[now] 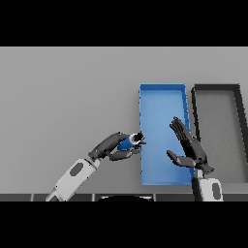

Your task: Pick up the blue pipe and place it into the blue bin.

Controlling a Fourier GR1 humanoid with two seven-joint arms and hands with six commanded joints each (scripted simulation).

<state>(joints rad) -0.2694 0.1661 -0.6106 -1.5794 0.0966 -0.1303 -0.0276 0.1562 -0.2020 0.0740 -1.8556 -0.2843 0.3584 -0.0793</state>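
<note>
My left hand (115,146) reaches in from the lower left, its fingers and thumb curled round the blue pipe (127,143). The pipe is held just left of the blue bin (162,92), close to the bin's left wall, with its dark end pointing toward the bin. Only a small blue patch of the pipe shows between the fingers. My right hand (190,147) stands open over the bin's right wall, fingers straight and pointing up and away, holding nothing.
A dark grey bin (238,111) lies right beside the blue bin, on its right. The grey table (63,97) stretches wide to the left and behind both bins.
</note>
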